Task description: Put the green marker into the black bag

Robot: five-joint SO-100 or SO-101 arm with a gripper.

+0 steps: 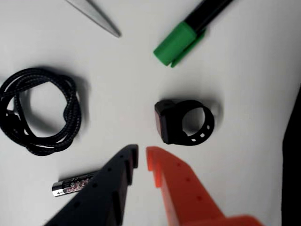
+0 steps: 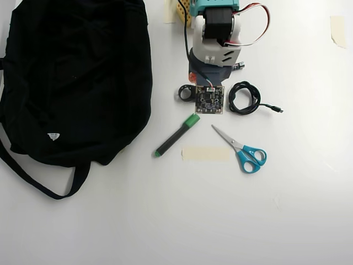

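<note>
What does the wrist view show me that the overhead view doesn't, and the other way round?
Only the wrist view clearly shows the pincer, its two tips close together, and the battery beside it. Only the overhead view shows most of the black bag, the scissors' blue handles and the strip of tape. Both show the green marker, the coiled cable and the small black ring.

green marker: dark barrel, bright green cap
black bag: black, small white label
pincer: one black finger, one orange
scissors: blue handles, silver blades
cable: black, speckled braid
counter: white
</note>
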